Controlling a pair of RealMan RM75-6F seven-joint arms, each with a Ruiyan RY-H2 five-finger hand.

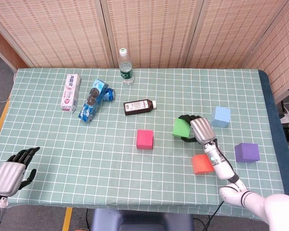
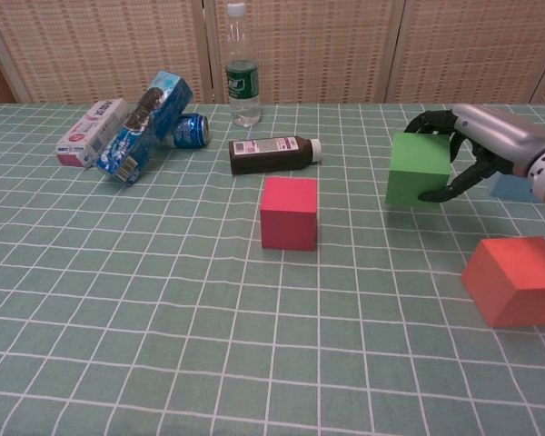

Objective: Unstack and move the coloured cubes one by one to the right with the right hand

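**A:** What sat nearest on the table (image 1: 135,168)?

**B:** The left hand (image 1: 12,169), at the near left corner, its fingers spread and nothing in them. On the near right lay the red cube (image 1: 202,164) (image 2: 516,280), alone on the checked cloth.

**A:** And the right hand?

**B:** The right hand (image 1: 198,128) (image 2: 477,145) gripped the green cube (image 1: 181,127) (image 2: 419,170), fingers curled over its top and far side, thumb against its near face. The cube was tilted, and the chest view showed it lifted just off the cloth, right of the pink cube (image 1: 145,139) (image 2: 289,213) and well apart from it.

**A:** Anything else on the right?

**B:** The purple cube (image 1: 246,152) stood near the right edge, and the pale blue cube (image 1: 221,116) just beyond the right hand.

**A:** Further back?

**B:** A dark bottle (image 1: 139,106) (image 2: 276,153) lay on its side. To the far left were a toothpaste box (image 1: 71,92) (image 2: 90,132), a blue biscuit pack (image 1: 92,99) (image 2: 145,114) propped on a can (image 1: 109,94) (image 2: 189,130), and a water bottle (image 1: 126,67) (image 2: 242,66) upright at the far edge.
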